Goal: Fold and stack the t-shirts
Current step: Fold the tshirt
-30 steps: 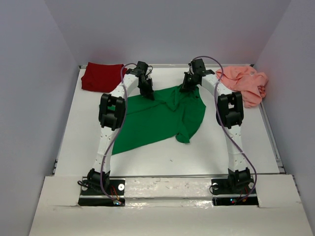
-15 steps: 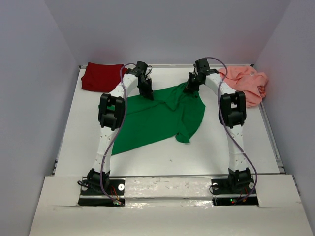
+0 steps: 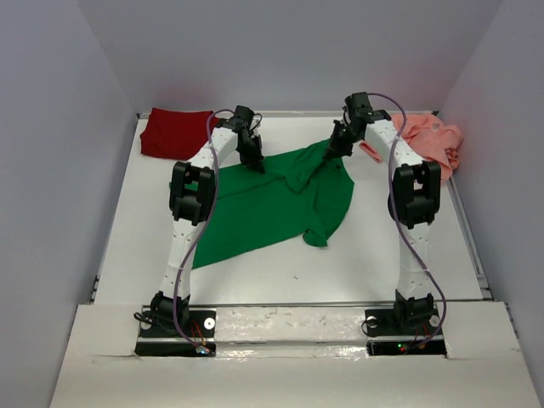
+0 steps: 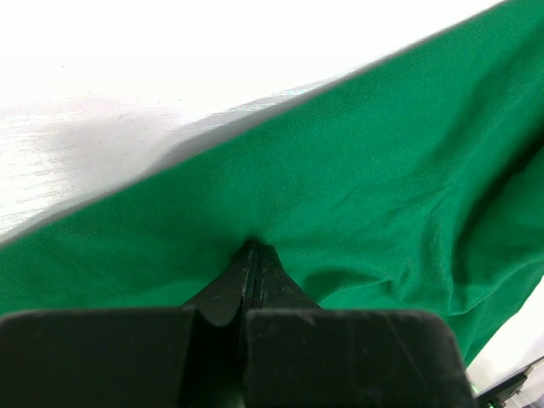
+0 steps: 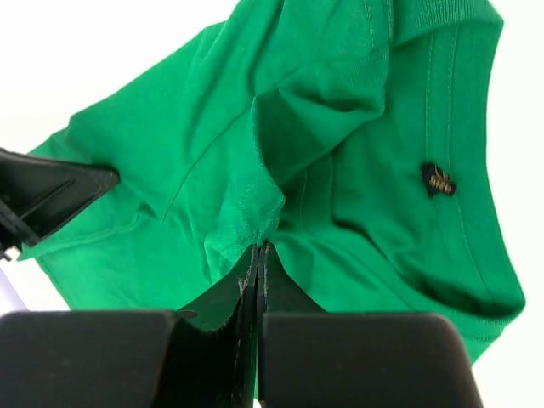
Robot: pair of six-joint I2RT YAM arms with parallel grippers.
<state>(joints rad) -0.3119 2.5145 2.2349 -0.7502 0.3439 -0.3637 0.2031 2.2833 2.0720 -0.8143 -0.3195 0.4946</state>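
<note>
The left claw (image 4: pixel 252 248) and the right claw (image 5: pixel 257 246) each pinch a fold of the green t-shirt (image 3: pixel 272 204) spread on the white bench (image 3: pixel 255 272).

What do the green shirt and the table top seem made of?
The green shirt: soft matte knit, probably cotton jersey; it drapes in folds, with ribbed collar and stitched seams. The table: hard, smooth white surface, faintly streaked; painted board or laminate, cannot tell which.
</note>
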